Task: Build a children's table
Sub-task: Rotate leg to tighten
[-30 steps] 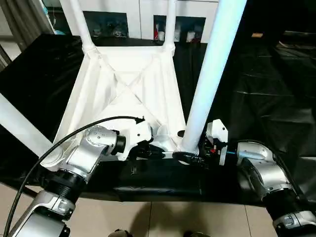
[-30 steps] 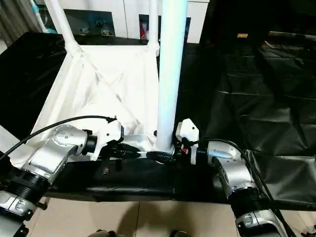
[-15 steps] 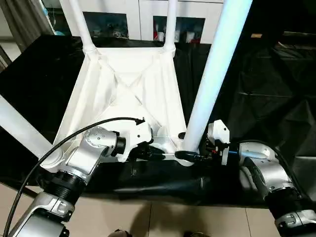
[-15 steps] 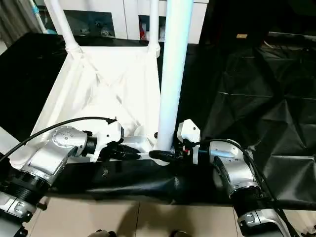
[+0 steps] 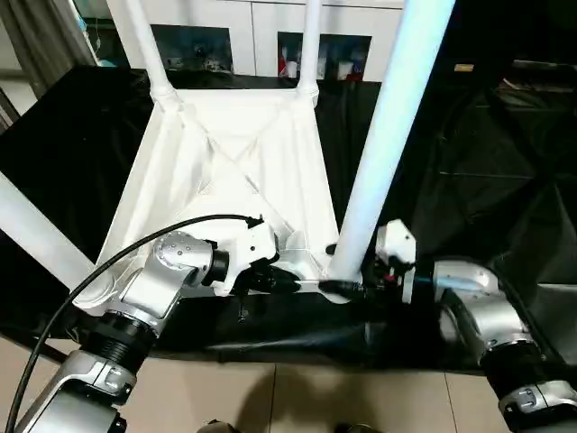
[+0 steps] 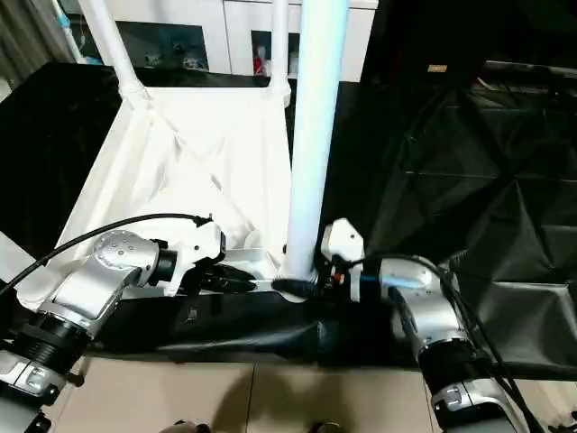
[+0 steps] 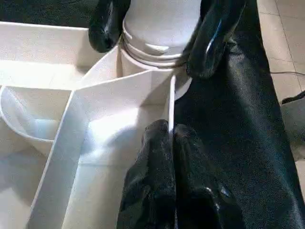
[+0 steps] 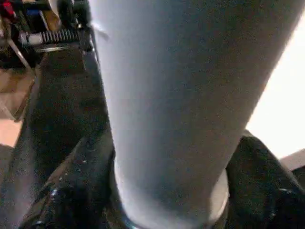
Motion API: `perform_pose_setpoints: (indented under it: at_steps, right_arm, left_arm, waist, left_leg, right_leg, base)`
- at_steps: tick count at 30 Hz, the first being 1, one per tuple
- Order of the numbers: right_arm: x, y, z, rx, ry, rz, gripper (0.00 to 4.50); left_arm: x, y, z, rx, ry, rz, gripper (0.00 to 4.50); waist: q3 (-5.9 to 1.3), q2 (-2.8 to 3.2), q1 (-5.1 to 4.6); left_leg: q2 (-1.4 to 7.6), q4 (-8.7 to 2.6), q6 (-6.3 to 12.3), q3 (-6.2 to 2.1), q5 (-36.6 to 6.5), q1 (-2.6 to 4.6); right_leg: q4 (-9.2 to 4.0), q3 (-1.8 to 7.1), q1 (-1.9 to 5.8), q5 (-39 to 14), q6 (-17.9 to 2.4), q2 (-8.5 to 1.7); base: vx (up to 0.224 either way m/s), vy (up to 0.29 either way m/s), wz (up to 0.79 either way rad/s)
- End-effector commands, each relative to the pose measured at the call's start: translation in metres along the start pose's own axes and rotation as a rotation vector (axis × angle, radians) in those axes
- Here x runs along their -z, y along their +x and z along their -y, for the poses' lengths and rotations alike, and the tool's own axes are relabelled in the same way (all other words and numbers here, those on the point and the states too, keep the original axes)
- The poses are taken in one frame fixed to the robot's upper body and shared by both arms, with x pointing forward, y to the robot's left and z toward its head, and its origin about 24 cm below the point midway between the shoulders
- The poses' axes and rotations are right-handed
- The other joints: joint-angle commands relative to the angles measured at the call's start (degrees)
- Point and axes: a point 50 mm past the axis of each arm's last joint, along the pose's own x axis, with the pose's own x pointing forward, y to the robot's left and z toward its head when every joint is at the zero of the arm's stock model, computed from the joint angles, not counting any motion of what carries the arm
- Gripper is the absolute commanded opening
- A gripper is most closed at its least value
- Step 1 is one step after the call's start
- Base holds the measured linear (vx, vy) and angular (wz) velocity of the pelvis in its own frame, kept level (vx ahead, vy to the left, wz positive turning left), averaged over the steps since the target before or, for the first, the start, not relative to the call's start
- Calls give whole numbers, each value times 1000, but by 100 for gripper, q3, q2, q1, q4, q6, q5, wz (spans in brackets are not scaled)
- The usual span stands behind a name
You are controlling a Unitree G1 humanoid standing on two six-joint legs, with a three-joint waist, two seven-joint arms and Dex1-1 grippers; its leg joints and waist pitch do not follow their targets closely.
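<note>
The children's table top (image 5: 230, 171) lies upside down on the black-draped desk (image 5: 487, 162), its X-ribbed underside facing up and its long axis running away from the robot toward the white cabinet (image 5: 252, 23). Two legs (image 5: 144, 41) stand in the far corner sockets, a third (image 5: 36, 236) rises at the top's near left corner, and the fourth leg (image 5: 388, 135) stands nearly upright in the near right corner socket (image 7: 157, 50), long axis vertical, leaning slightly away from the top's centre, flared end down. The step in hand looks like seating this last leg. The right gripper (image 5: 347, 289) has its fingers (image 8: 71, 191) spread around the leg's base, one on each side, grasping the tube just above the socket. The left gripper (image 5: 284, 281), just beside that socket along the top's near edge, has its fingers (image 7: 157, 157) clenched on the thin rim wall, bracing the top. The next move probably calls for pressing or twisting the leg straight down until its collar sits flush, with the top kept from sliding on the desk's slick cover.
</note>
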Motion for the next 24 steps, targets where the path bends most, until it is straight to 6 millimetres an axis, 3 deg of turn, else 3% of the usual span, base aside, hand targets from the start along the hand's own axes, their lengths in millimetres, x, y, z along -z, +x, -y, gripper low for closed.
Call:
perform_pose_setpoints:
  at_steps: [1,7,15,24]
  right_arm:
    - [9,-6,0,5,-2,-66,348]
    - [8,-10,1,16,29,-37,348]
    - [9,-9,2,16,37,-23,277]
    - [9,-9,1,16,41,-13,270]
  left_arm:
    - [28,11,17,85,-104,-91,0]
    - [29,10,16,87,-106,-94,0]
    - [29,9,16,90,-109,-99,0]
    - [30,8,15,91,-115,-104,0]
  waist:
    - [-296,-53,3]
    - [-298,-55,4]
    - [-299,-43,9]
    - [-297,-38,10]
  left_leg:
    - [92,-308,836,11,-398,29]
    - [95,-306,861,13,-403,30]
    - [99,-308,840,11,-444,32]
    - [99,-309,841,9,-439,28]
  right_leg:
    - [-241,143,310,122,-1705,-169]
    - [-237,140,310,130,-1720,-158]
    - [-238,139,312,114,-1747,-164]
    - [-235,136,314,156,-1760,-165]
  base:
    - [0,0,0]
    - [0,0,0]
    - [0,0,0]
    - [0,0,0]
